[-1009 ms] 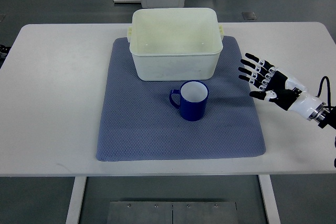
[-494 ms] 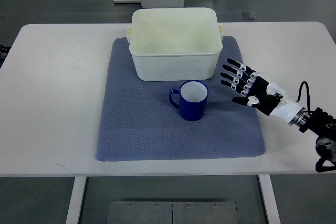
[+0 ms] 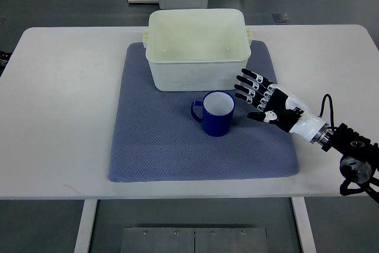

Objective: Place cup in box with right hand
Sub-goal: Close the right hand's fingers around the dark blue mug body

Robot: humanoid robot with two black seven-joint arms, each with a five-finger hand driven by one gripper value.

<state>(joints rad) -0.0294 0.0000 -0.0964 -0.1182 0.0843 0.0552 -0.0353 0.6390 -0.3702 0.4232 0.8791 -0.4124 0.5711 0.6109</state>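
Right hand [image 3: 266,100] has moved left across the mat [image 3: 160,146], fingers [image 3: 249,86] spread, empty, just beside cup [image 3: 217,113]. Reach step; next: close around cup, lift to box [image 3: 196,48].

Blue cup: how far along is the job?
Early. Nothing is placed yet: the blue ceramic cup stands upright on the blue-grey mat, outside the empty cream plastic box. The right hand is open beside the cup, not touching. Grasp, lift and placing remain.
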